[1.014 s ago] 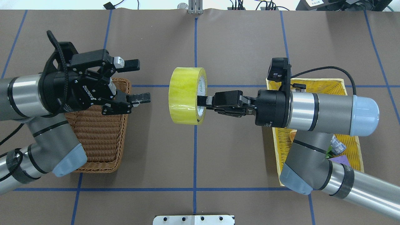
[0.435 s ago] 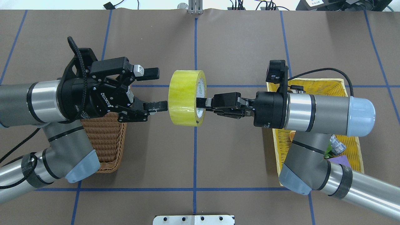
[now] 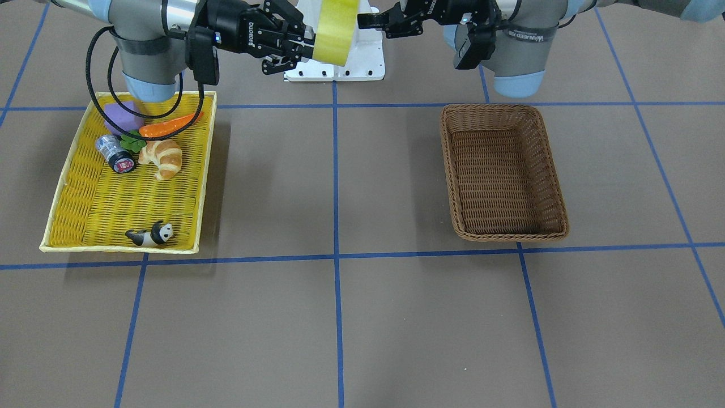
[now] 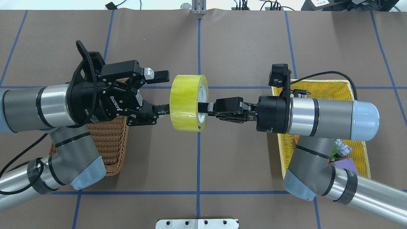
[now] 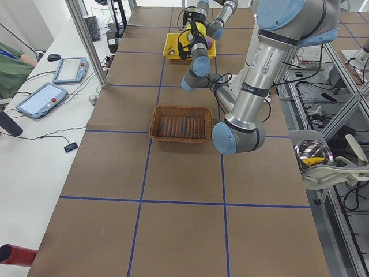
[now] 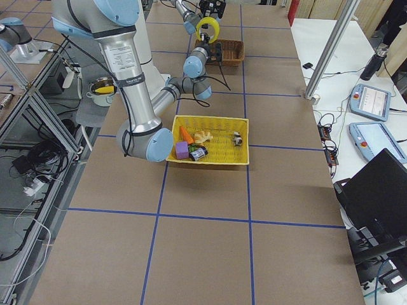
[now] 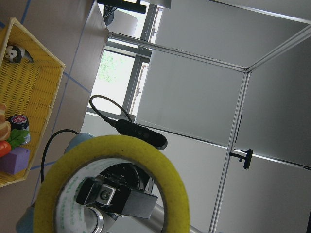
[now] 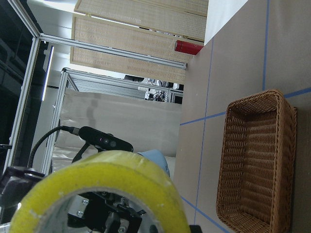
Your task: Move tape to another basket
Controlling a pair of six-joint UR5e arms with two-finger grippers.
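Note:
The yellow tape [image 4: 187, 103] hangs in the air over the table's middle, standing on edge; it also shows in the front view [image 3: 335, 28]. My right gripper [image 4: 201, 107] is shut on the tape's wall, with one finger inside the core. My left gripper [image 4: 166, 92] is open right at the tape's other face; its far finger is by the tape's top edge and its near finger is at the face. The left wrist view shows the tape [image 7: 116, 145] face-on. The brown wicker basket [image 3: 498, 109] holds nothing, and my left arm partly hides the basket [image 4: 109, 146] in the overhead view.
A shallow yellow tray [image 3: 68, 187] under my right arm holds a croissant [image 3: 163, 157], a carrot [image 3: 167, 127], a purple block [image 3: 126, 116], a silvery cylinder [image 3: 115, 154] and a panda toy [image 3: 152, 234]. A white metal plate [image 3: 334, 68] is at the robot's base.
My left arm has moved right until its open fingers reach the tape's face. My right gripper with the tape has shifted slightly left.

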